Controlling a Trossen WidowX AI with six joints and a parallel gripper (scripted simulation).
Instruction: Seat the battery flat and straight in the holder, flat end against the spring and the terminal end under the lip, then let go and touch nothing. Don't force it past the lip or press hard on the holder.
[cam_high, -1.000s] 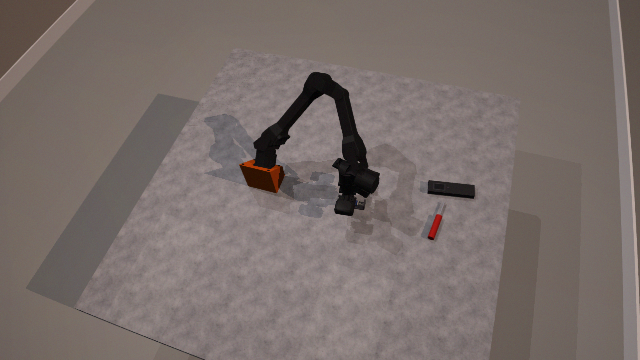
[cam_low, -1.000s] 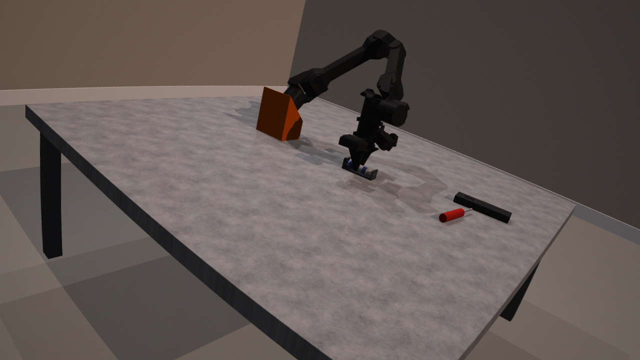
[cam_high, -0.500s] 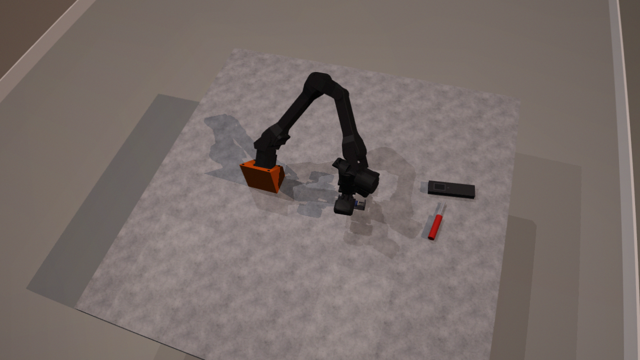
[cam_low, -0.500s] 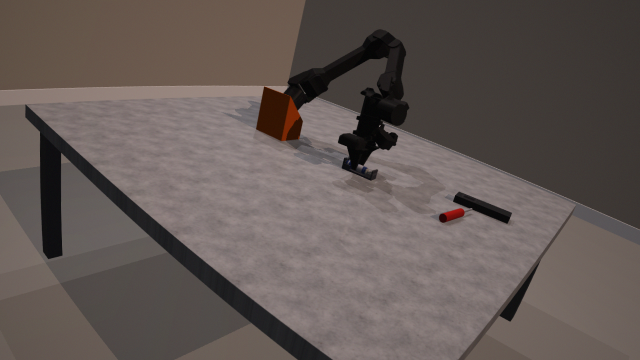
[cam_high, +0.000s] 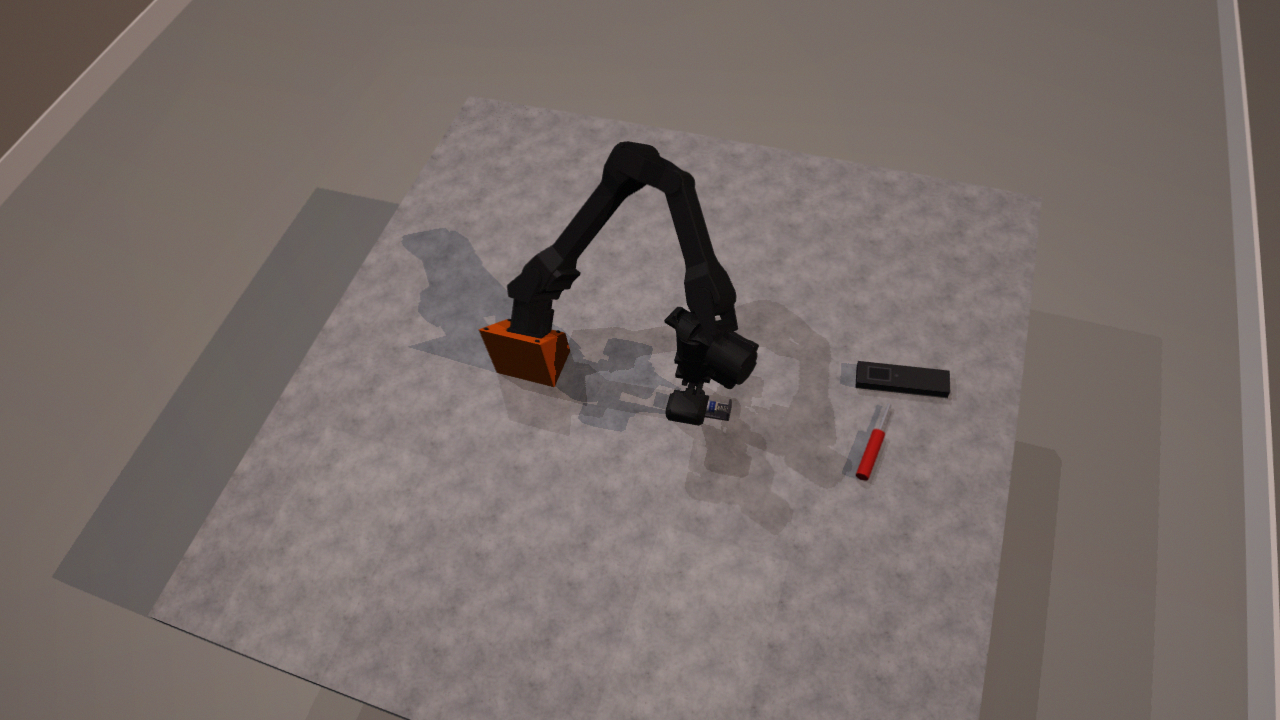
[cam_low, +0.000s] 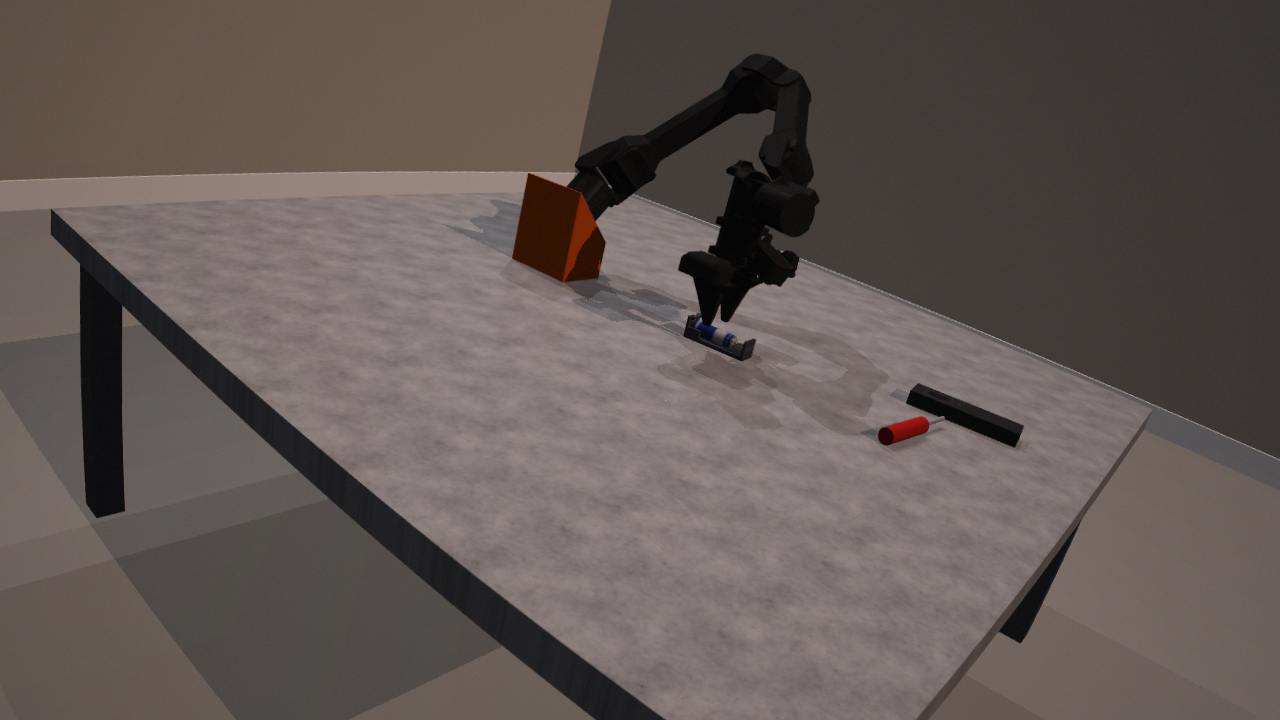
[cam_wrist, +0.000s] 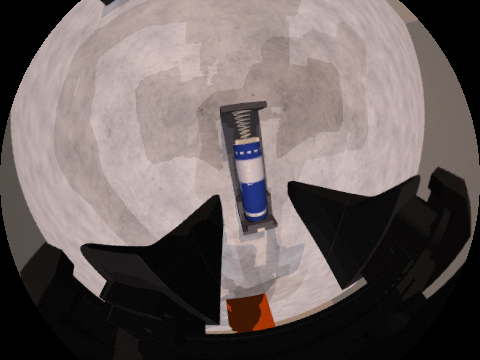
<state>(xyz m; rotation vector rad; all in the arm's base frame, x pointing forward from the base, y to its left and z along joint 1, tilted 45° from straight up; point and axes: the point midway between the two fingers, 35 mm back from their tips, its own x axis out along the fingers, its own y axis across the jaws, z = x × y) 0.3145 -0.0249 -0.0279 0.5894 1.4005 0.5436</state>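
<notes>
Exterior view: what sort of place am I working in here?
Probably a bare workbench in a plain room: a grey stone-look table on dark legs, blank walls, and only small bench items around the arm, a battery holder, a red-handled screwdriver and a black remote-like bar.

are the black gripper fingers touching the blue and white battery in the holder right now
Apart. The wrist view shows bare table between each black finger and the blue and white battery, which lies in the dark holder.
</notes>
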